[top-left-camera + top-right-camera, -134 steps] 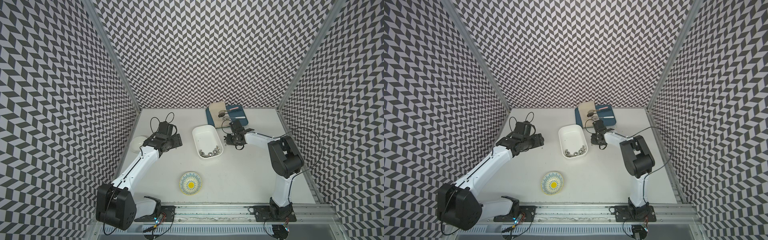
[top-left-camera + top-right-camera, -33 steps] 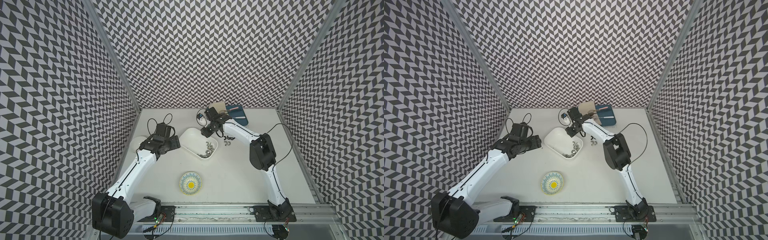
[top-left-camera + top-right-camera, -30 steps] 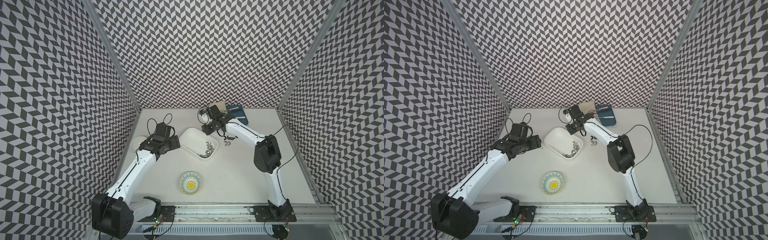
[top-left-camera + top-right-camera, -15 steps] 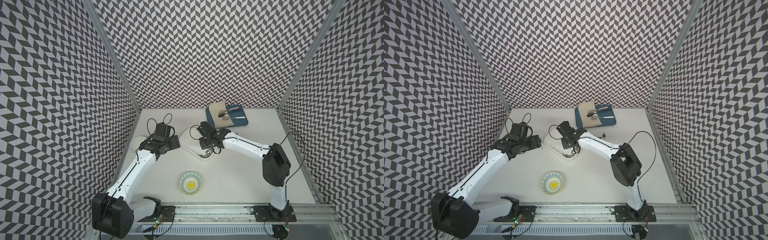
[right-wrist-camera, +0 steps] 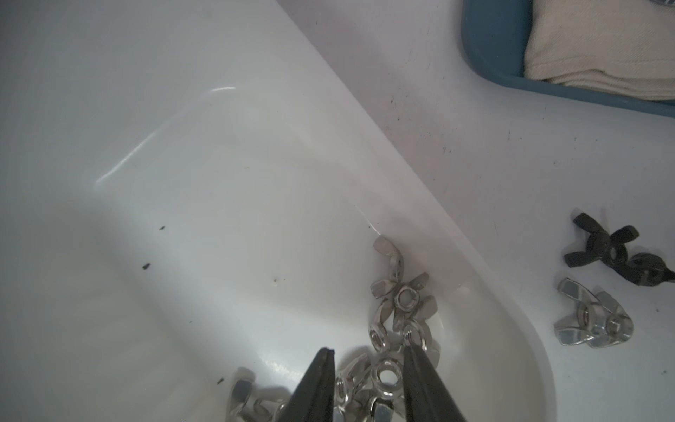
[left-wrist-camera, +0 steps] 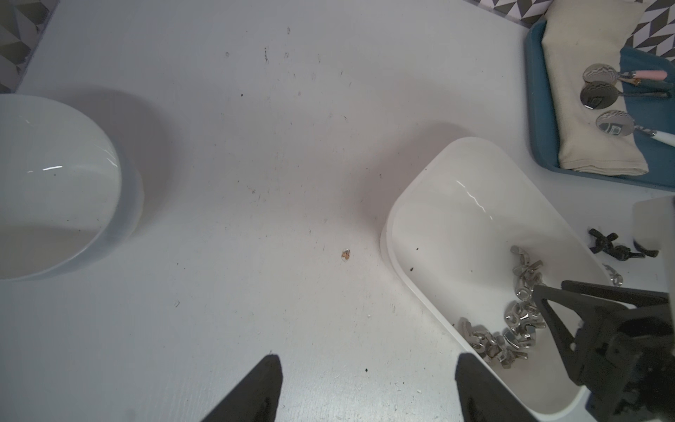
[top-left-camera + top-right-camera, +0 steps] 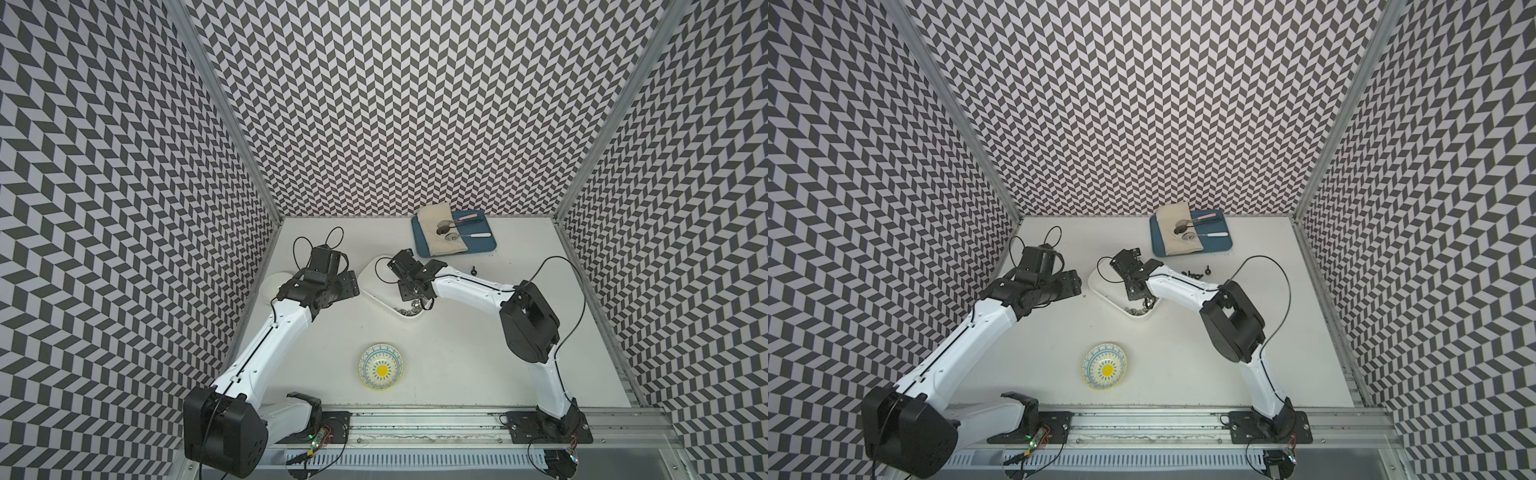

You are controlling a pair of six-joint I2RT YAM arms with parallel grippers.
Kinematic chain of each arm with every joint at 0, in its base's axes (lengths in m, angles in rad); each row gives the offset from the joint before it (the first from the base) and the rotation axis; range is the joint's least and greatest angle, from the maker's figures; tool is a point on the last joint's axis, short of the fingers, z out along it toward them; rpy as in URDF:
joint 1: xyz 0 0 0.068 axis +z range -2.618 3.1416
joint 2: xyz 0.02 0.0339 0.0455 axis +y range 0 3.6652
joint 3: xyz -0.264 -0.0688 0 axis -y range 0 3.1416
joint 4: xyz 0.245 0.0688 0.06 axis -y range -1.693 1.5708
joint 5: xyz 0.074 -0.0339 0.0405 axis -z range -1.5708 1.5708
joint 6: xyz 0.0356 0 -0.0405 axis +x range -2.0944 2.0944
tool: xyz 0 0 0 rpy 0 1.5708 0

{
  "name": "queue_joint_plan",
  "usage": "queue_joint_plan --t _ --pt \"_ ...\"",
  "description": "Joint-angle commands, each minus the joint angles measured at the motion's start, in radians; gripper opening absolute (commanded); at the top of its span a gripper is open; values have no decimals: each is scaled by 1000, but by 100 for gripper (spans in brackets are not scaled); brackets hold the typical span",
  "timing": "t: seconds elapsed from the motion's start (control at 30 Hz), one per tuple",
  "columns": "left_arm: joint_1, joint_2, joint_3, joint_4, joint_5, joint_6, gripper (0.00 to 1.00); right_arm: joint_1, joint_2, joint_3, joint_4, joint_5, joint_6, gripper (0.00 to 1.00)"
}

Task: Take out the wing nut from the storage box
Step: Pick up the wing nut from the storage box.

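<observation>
One silver wing nut [image 5: 387, 378], at the 5 o'clock end of the storage box [image 7: 372, 286], between the parted tips of the right gripper [image 5: 368, 350]; cannot tell whether pinched or merely straddled. At the box's 9 o'clock, the left gripper [image 6: 367, 360], jaws wide apart.

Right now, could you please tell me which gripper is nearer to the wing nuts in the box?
The right. The right gripper is inside the box, straddling the wing nuts; the left gripper hangs over the table beside the box.
</observation>
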Motion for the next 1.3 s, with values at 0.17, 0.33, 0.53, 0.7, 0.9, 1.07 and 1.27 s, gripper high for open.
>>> queue_joint_plan --t 0.17,0.33,0.53,0.7,0.9,1.07,1.27 --pt "9 -33 29 -17 3 24 79 -24 79 75 7 73 2 35" --pt "12 -33 29 -17 3 28 79 -41 117 108 10 74 -4 33" --pt "18 -33 24 -15 3 34 79 -52 148 134 22 64 -12 30" --pt "26 -35 21 -14 3 39 79 -54 172 150 22 53 -19 27" --pt "39 -42 8 -13 8 42 79 -58 188 145 22 34 -22 23" --pt "45 -46 3 -10 13 42 79 -59 197 140 28 18 -22 20" --pt "47 -46 4 -6 16 40 79 -64 207 143 36 7 -22 18"
